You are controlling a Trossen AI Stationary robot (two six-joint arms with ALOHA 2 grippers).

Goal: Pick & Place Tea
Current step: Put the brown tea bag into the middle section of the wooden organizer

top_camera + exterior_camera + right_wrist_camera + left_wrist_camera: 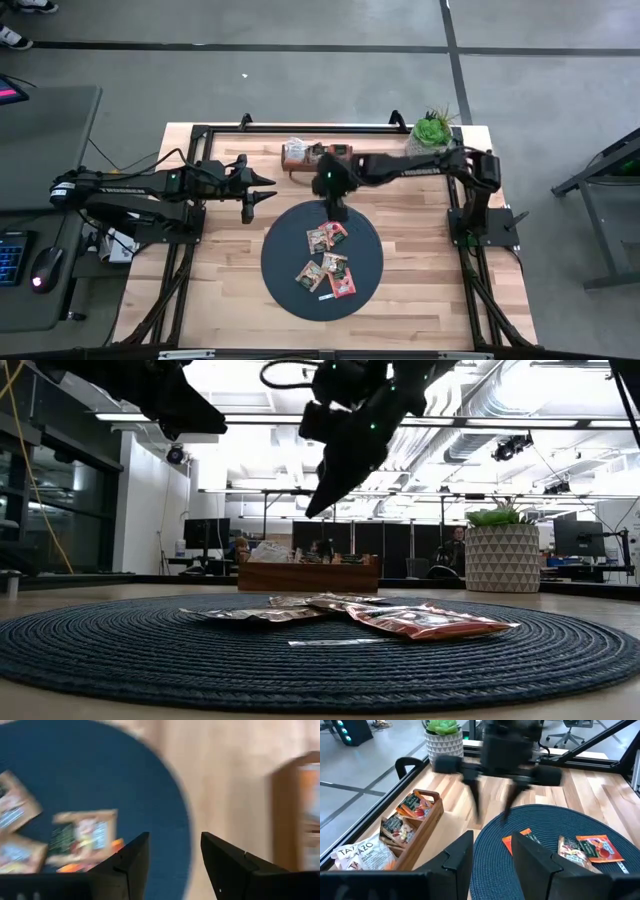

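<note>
Spread and empty, my right pincer (338,212) hangs above the dark round mat (285,255) at frame centre, sachets (327,262) lying below. Upper centre, the wooden box (427,822) holds a "TAZO" bag (362,854).

A dark round mat (290,262), wooden box (296,160) and potted plant (431,129) share the table (420,290).

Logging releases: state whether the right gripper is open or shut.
Open: the right gripper shows a clear gap between its fingers, nothing held, above the mat.
</note>
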